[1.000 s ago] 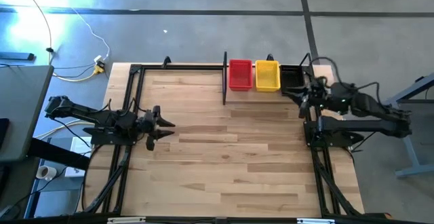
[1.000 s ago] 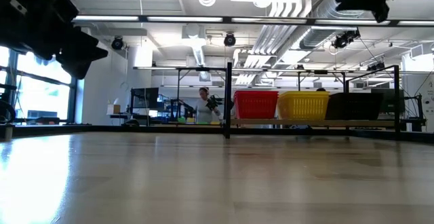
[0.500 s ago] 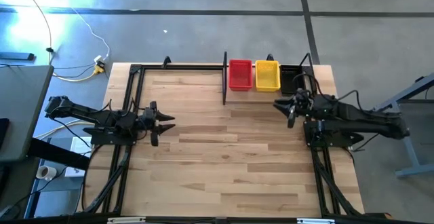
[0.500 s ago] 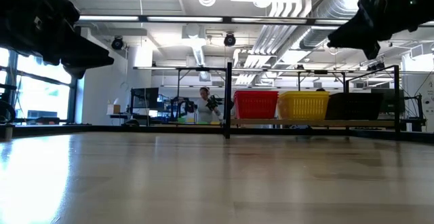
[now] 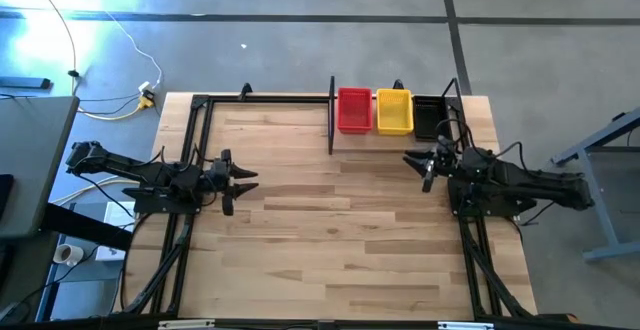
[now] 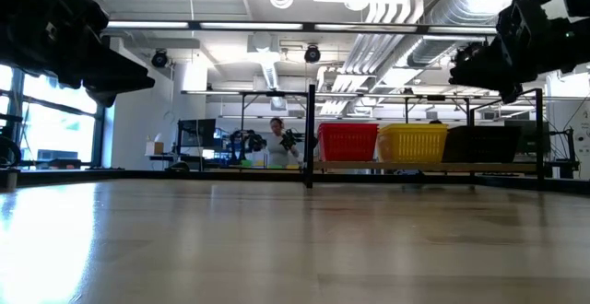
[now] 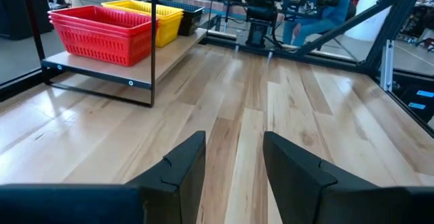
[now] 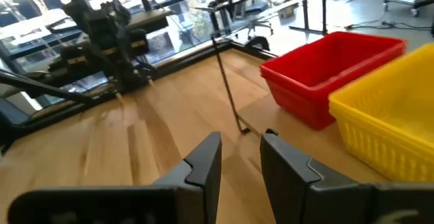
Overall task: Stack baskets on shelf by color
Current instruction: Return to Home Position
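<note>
On the shelf point(image 5: 345, 135) at the table's far edge stand a red basket stack point(image 5: 354, 110), a yellow one point(image 5: 394, 112) and a black one point(image 5: 428, 117), side by side on the light board point(image 7: 169, 51). They also show in the low view as red point(image 6: 348, 142), yellow point(image 6: 412, 143) and black point(image 6: 479, 144). My right gripper point(image 5: 414, 164) hovers open, off the shelf's near side, below the black basket in the high view. My left gripper point(image 5: 246, 182) waits open above the table's left part. Both hold nothing.
Black frame rails point(image 5: 190, 170) run along the table's left, far and right sides. The shelf's upright end post point(image 5: 331, 115) stands left of the red basket. Bare wooden tabletop point(image 5: 330, 230) lies between the arms. A person point(image 6: 276, 143) is in the room behind.
My right gripper has drawn back from beside the black basket, moving toward the table's near edge and a little left, and has come down. The baskets have stayed in place. My left gripper has tipped slightly, then kept still.
</note>
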Action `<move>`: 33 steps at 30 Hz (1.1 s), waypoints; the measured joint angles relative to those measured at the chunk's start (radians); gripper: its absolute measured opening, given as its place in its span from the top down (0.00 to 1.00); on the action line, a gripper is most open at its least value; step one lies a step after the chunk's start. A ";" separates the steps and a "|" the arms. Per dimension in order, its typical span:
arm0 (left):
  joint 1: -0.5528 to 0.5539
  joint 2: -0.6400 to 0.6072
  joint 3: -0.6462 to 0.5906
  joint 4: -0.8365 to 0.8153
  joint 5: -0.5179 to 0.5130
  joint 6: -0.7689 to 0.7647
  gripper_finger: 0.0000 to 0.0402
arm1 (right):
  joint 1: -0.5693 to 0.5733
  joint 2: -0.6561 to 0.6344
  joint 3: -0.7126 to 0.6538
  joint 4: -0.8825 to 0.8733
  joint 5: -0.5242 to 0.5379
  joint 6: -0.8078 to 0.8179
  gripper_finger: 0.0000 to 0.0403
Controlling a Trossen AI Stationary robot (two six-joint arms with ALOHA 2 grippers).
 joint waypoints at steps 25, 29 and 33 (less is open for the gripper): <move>0.000 0.000 0.000 0.000 0.001 0.000 0.66 | 0.000 -0.063 -0.064 -0.003 0.005 -0.055 0.78; 0.000 0.000 0.000 0.000 0.001 0.000 0.66 | 0.000 -0.063 -0.065 -0.004 0.003 -0.049 0.78; 0.000 0.000 0.000 0.000 0.001 0.000 0.66 | 0.000 -0.063 -0.065 -0.004 0.003 -0.049 0.78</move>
